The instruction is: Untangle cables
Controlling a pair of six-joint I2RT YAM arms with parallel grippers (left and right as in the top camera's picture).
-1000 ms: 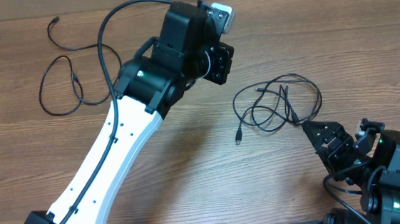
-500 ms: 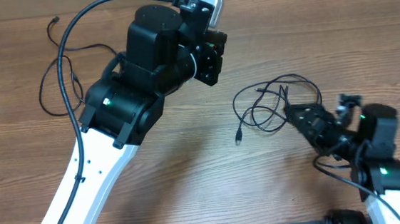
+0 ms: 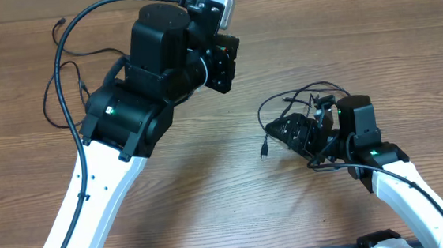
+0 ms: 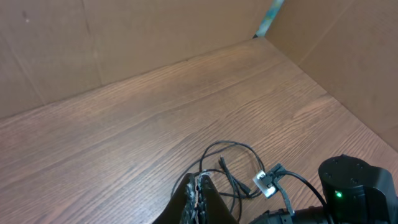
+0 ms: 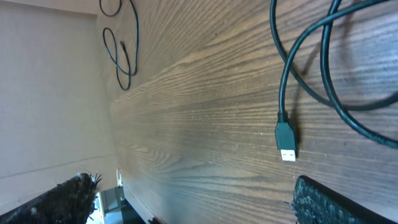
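Observation:
A tangle of thin black cables (image 3: 309, 105) lies right of centre on the table, with a USB plug (image 3: 264, 150) trailing to its lower left. My right gripper (image 3: 284, 130) is open over the tangle's lower left part; in the right wrist view the plug (image 5: 285, 140) and cable loops (image 5: 323, 68) lie ahead of its right finger. Another black cable (image 3: 54, 93) lies at the far left, partly hidden by my left arm. My left gripper (image 3: 227, 58) is held high, shut and empty (image 4: 200, 194), looking down at the tangle (image 4: 227, 165).
Cardboard walls (image 4: 124, 37) stand along the table's far sides. My left arm (image 3: 120, 140) spans the table's left half. My right arm (image 3: 400, 177) comes in from the lower right corner. The separate cable also shows far off in the right wrist view (image 5: 121, 43).
My right arm has swung up and to the left, from the lower right corner onto the tangle, jaws open. My left arm has lifted and drifted a little to the left.

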